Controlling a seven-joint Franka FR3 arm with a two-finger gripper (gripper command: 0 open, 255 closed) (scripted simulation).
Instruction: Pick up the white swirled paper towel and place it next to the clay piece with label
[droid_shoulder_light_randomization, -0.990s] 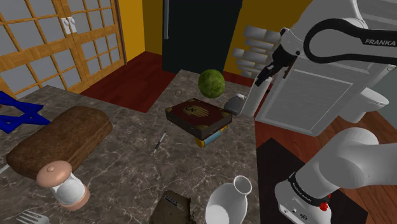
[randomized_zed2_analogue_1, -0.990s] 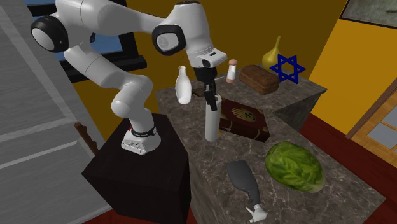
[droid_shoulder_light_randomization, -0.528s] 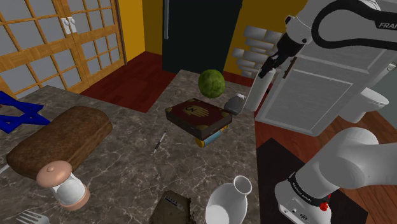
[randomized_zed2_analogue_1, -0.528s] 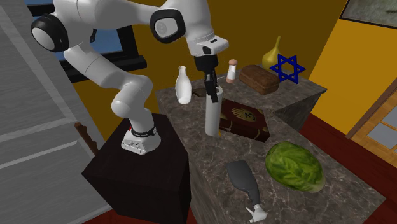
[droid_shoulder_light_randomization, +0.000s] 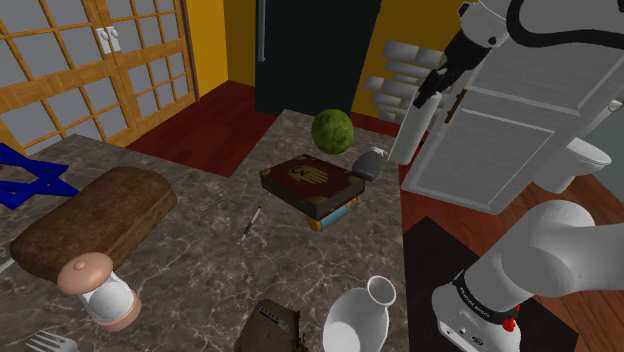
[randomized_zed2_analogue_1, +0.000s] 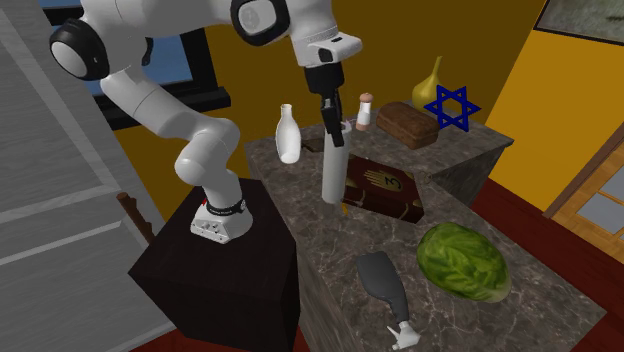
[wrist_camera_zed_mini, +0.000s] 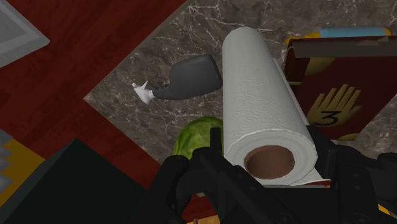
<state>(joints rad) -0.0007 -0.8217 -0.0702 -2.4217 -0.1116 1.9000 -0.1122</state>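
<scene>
Gripper (droid_shoulder_light_randomization: 432, 92) is clasping the upper end of the white swirl-embossed paper towel roll (droid_shoulder_light_randomization: 408, 135) and, in the shoulder view, is carrying it higher than a second ago, well apart from the dark brown labelled block (droid_shoulder_light_randomization: 272, 322). In the second exterior view the roll is now hanging clear of the marble table (randomized_zed2_analogue_1: 350, 240), beside the red-brown book (randomized_zed2_analogue_1: 385, 190). In the wrist view the fingers are squeezing the roll's end. The pick looks complete, and the carry is beginning.

We find all three views evenly and softly lit with no single source that we can place, the white arm (randomized_zed2_analogue_1: 205, 150) and the paper towel roll (wrist_camera_zed_mini: 261, 108) shading gently to grey on their curved sides, the marble counter (droid_shoulder_light_randomization: 200, 270) mid-toned, and straight lines running true to the edges.
</scene>
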